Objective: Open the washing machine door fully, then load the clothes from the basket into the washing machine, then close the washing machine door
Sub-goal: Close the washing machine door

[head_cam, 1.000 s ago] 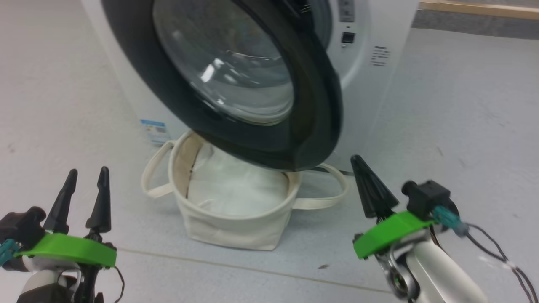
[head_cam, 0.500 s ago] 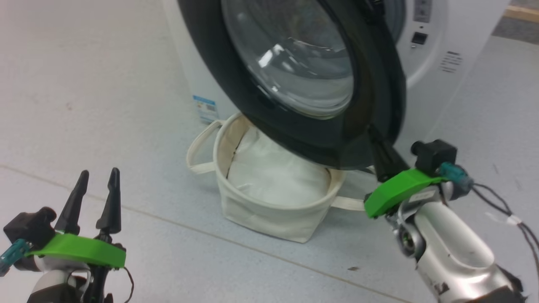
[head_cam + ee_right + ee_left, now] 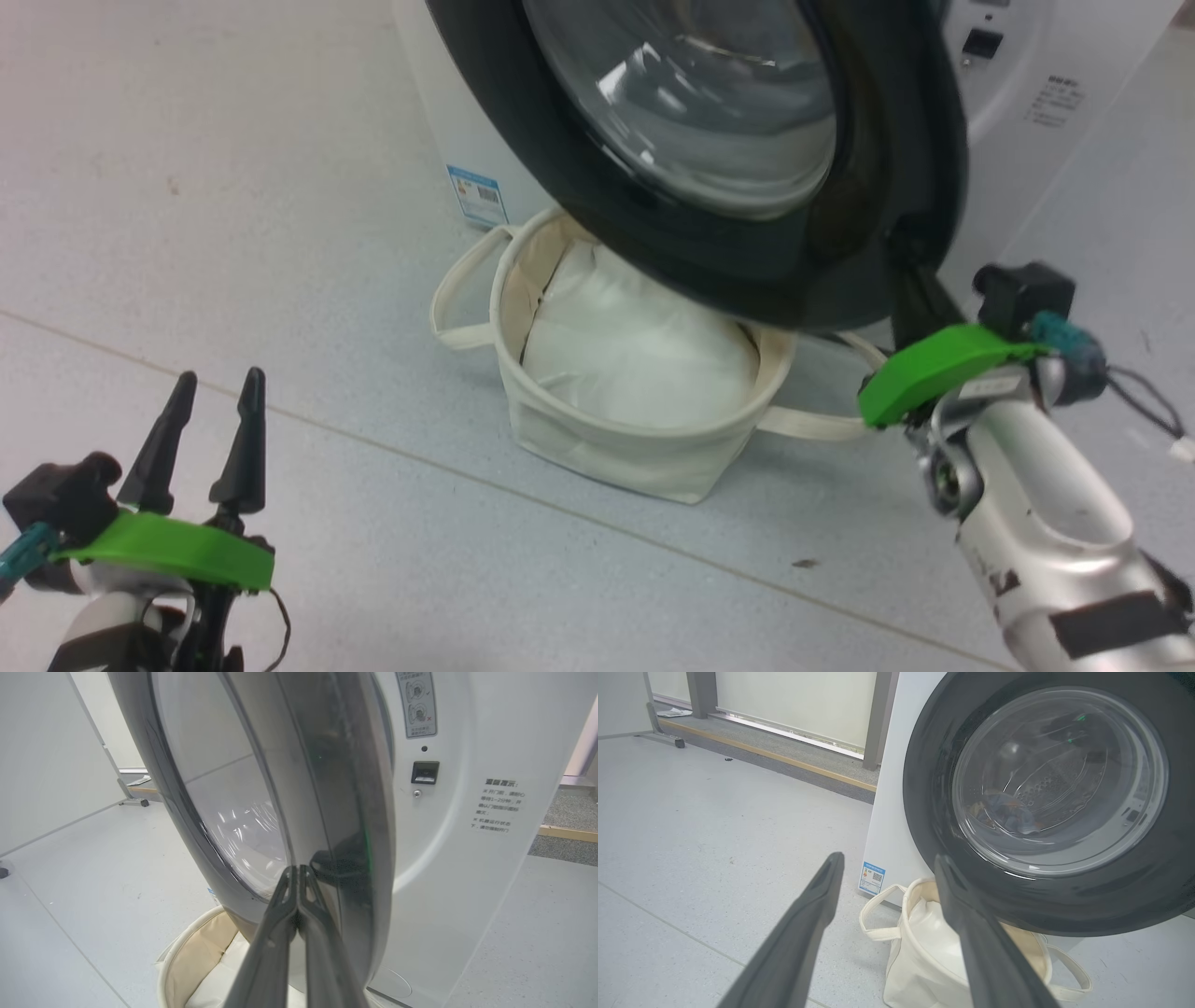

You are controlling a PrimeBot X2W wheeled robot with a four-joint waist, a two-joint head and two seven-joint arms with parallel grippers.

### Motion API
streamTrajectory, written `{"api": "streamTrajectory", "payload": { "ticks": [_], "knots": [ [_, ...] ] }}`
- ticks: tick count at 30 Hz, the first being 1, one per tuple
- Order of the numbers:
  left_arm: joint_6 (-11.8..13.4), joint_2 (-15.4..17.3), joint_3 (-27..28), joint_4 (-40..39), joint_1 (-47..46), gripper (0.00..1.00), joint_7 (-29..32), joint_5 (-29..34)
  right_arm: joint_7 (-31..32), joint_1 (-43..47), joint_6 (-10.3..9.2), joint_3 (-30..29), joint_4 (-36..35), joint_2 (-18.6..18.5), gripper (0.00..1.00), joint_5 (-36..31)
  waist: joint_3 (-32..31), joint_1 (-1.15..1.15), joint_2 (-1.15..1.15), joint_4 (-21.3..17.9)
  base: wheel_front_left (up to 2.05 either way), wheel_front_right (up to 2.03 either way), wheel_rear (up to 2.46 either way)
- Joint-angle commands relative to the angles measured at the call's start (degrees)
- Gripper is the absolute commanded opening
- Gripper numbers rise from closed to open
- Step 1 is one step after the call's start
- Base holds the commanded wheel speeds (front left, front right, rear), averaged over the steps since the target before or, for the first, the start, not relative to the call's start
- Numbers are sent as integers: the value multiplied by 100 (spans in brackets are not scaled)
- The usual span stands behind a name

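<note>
Counting off: one washing machine [image 3: 889, 788], one washing machine door [image 3: 924, 812] right at the right fingertips, one blue label sticker [image 3: 872, 878] between the left fingers, one basket [image 3: 607, 448] beyond the left fingers with two loop handles [image 3: 457, 313] and one white piece of clothing inside. Two grippers, left gripper [image 3: 219, 376] and right gripper [image 3: 297, 870], two dark fingers [image 3: 803, 924] apiece, four in all. And behind the glass past the left fingertips, one small bundle of clothes [image 3: 1004, 814], separate pieces too bunched to count!

Washing machine door [image 3: 709, 140]: glossy black rim, clear glass bowl. Basket [image 3: 607, 453]: matt cream canvas. Floor [image 3: 233, 233]: smooth, speckled grey.
</note>
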Motion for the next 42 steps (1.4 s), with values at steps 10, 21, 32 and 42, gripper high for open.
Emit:
{"api": "streamTrajectory", "payload": {
  "ticks": [10,21,32,42],
  "knots": [
    [-32,432,223,-345,-475,100,-68,-171,-45,-764,-1,-584,-143,-123,0,-410,651,0,0,-26,0,0,0],
    [-32,453,256,-579,-699,100,-68,-325,-45,-1659,-1,-955,-102,-372,0,-672,1269,0,0,103,0,0,0],
    [-32,405,281,-569,-749,100,-68,-354,-45,-2235,-1,-1160,49,-595,0,-753,1376,0,0,165,0,0,0],
    [-32,444,255,-521,-662,100,-68,-317,-45,-1694,-1,-1002,17,-381,100,-580,935,0,0,-148,0,0,0]
  ]
}}
